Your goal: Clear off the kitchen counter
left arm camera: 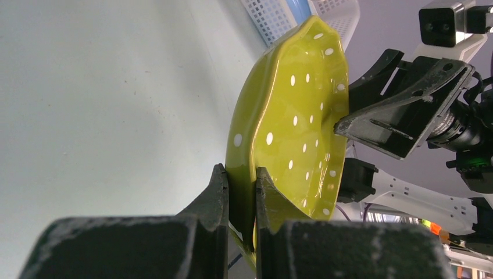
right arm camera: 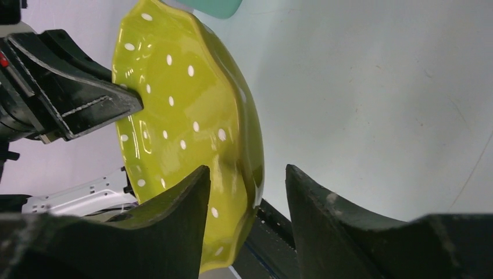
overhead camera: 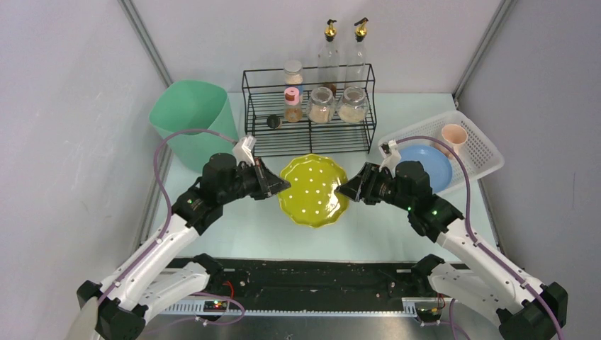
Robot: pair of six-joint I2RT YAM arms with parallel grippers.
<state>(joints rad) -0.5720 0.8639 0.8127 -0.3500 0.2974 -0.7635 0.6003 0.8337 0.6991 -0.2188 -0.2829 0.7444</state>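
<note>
Yellow-green plate w/ white dots sits mid-scene over the kitchen counter, face up, between the two arms. Left gripper is on the plate's left edge. In the left wrist view the left gripper is pinched tight on the wavy rim, one finger on top, one under, no gap. Right gripper is at the opposite edge. In the right wrist view the right gripper has its jaws apart, straddling the rim, w/ clear space btwn the rim and the outer finger, so not clamped. The plate is lifted, not resting on the surface.

Counter itself: pale, wide, running from the arm bases to the back wall. At the back, black wire rack w/ two jars and a pink-lidded shaker on it, two oil bottles by its far side. Mint green bin left of the rack. White slatted basket at right, holding a blue plate and a pink cup, just behind the right arm.
</note>
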